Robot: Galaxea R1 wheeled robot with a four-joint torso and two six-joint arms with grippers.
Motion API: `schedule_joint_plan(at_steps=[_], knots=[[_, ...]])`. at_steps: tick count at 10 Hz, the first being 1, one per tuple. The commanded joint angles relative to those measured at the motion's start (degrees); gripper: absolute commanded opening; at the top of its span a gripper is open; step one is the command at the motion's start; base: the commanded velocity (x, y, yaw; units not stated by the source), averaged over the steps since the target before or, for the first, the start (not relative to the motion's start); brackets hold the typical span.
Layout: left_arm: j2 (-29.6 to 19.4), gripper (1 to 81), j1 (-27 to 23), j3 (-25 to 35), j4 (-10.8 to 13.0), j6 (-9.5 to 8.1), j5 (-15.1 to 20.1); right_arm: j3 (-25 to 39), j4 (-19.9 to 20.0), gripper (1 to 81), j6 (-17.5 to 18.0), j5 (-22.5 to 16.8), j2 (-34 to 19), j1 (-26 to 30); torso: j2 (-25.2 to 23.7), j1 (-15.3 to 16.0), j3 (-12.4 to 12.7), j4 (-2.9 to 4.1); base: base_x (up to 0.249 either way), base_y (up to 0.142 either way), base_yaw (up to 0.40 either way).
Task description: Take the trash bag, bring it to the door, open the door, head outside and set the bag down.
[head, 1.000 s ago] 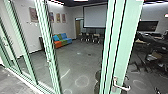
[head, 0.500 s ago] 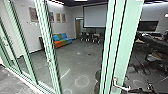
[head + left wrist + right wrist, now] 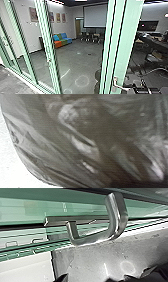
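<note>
Four wall pictures point(image 3: 33, 14) are seen, with one projection screen point(image 3: 95, 16) and one multicoloured sofa point(image 3: 60, 40). One lever handle point(image 3: 117, 218) and one trash bag point(image 3: 107, 131) are shown. The chairs point(image 3: 87, 36) cannot be surely counted.

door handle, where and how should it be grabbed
Probably best by the handle's bar between its two bends, coming from the robot's side of the green door frame, one finger above and one below: that stretch runs roughly level and stands off the frame, leaving room behind it.
</note>
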Motion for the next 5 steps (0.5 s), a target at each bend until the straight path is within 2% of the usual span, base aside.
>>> schedule_joint_plan(at_steps=[1,5], knots=[[-0.9,1.0,-3.7,0.0,-1.1,-0.06,3.5,-3.3,0.8,81.1,3.4,-3.1,0.0,8.2,0.0,0.0,0.0,0.0,0.0,0.0,0.0],[-0.8,1.0,-3.7,0.0,-1.3,-0.06,3.5,-7.8,0.8,81.1,5.4,-4.4,2.5,9.0,0.0,0.0,0.0,0.0,0.0,0.0,0.0]])
